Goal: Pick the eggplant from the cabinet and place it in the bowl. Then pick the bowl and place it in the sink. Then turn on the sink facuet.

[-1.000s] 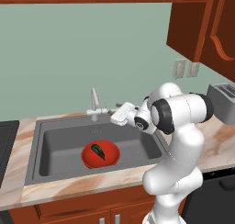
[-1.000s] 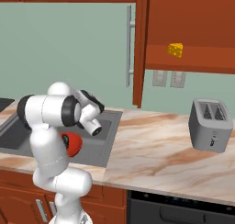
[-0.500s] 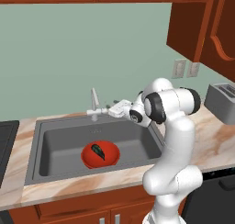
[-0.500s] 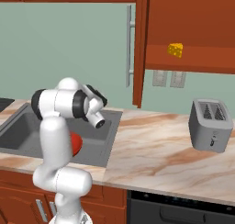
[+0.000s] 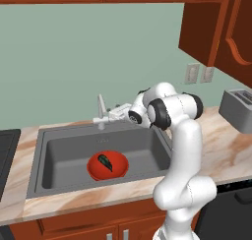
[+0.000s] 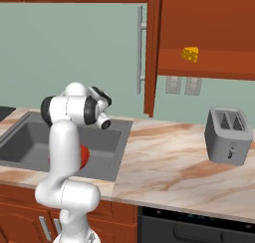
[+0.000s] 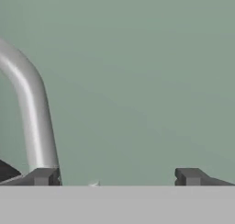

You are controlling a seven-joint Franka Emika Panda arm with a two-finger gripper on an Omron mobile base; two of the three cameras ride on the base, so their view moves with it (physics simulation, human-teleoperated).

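Bent white arm (image 6: 67, 137) over dark sink (image 6: 30, 142), hiding most of red bowl (image 6: 83, 155). Toaster (image 6: 228, 136) on marble counter (image 6: 169, 162); cheese wedge (image 6: 190, 54) on cabinet (image 6: 209, 33) shelf.

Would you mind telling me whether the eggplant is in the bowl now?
Yes, in: the eggplant lies inside the red bowl, which sits in the sink.
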